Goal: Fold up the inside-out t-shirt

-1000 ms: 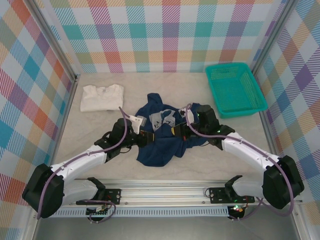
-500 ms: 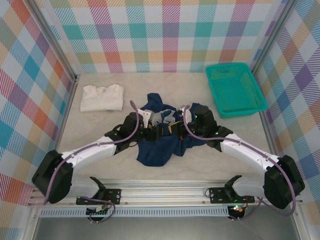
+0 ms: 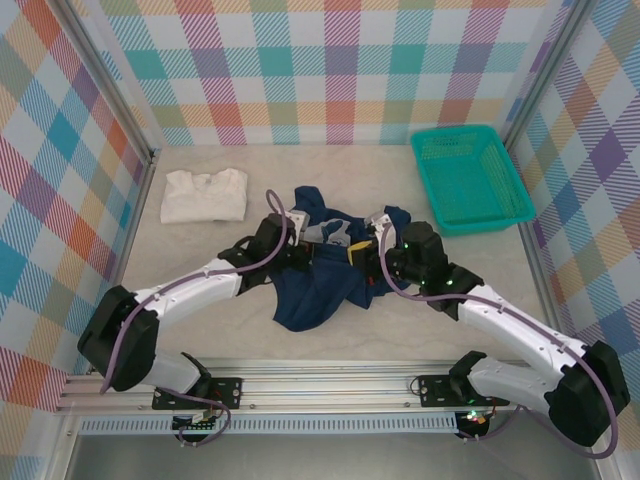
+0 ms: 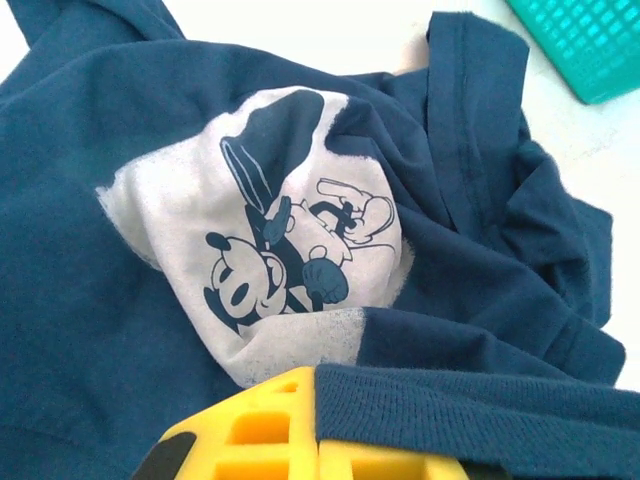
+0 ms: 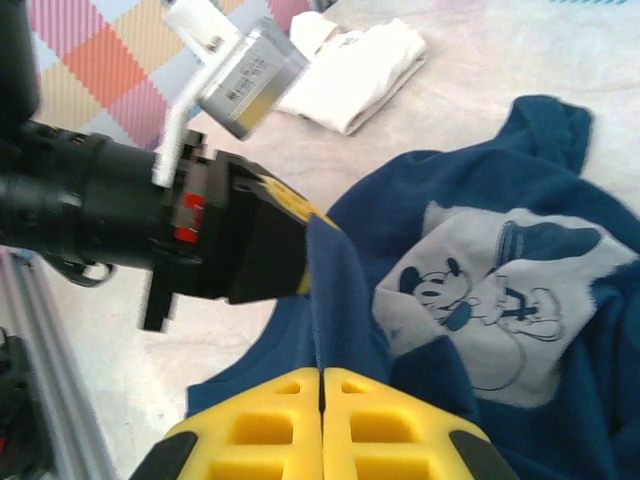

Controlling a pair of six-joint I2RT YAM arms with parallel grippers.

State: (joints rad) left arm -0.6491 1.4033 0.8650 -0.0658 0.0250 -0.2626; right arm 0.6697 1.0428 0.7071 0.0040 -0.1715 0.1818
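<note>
Left jaws, right jaws pinch navy t-shirt [image 3: 310, 300]; crumpled

Quick update: the left gripper [image 3: 318, 243] has been shifted a little toward the far side over the left part of the inside-out t-shirt [image 3: 315, 295]. Its jaws, spread wide half a second back, have been clamped onto a navy fold. The right arm [image 3: 500, 318] has been raised a little. The shirt's right side has been tugged in and bunched narrower.
</note>
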